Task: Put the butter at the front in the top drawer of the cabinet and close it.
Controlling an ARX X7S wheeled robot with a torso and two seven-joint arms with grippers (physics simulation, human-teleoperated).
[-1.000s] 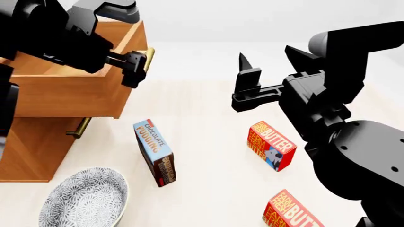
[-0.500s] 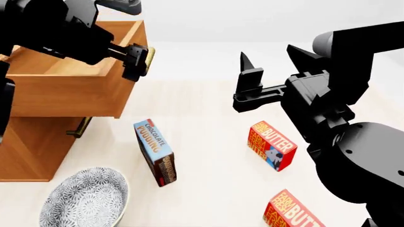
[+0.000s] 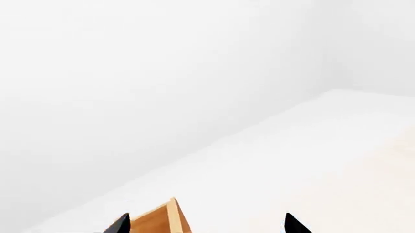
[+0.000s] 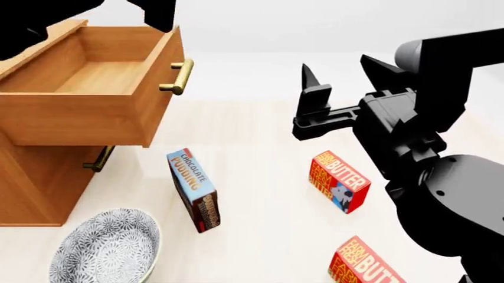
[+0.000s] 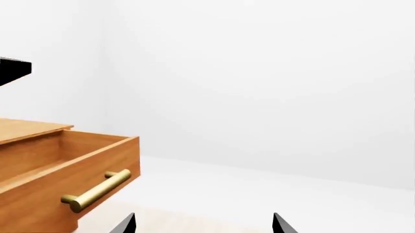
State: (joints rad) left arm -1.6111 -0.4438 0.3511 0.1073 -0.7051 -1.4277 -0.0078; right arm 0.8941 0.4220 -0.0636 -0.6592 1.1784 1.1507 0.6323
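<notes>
Drawer [image 4: 102, 88] stands open; right jaws [image 4: 340, 79] spread empty, butter [image 4: 339, 181] below them: descend and grasp. Left jaws' [image 3: 207, 225] tips apart.

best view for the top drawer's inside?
Head view: the top drawer is seen from above, open, nothing inside. Right wrist shows its front, brass handle and only part of its inner walls, at a slant; left wrist shows just one wooden corner.

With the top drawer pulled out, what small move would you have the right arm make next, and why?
Probably lower the right gripper toward the butter just below it. The top drawer already stands open and looks empty, the gripper is open and holds nothing, and that box lies on the floor nearest it, nothing on top. Which box counts as "front" is my guess.
</notes>
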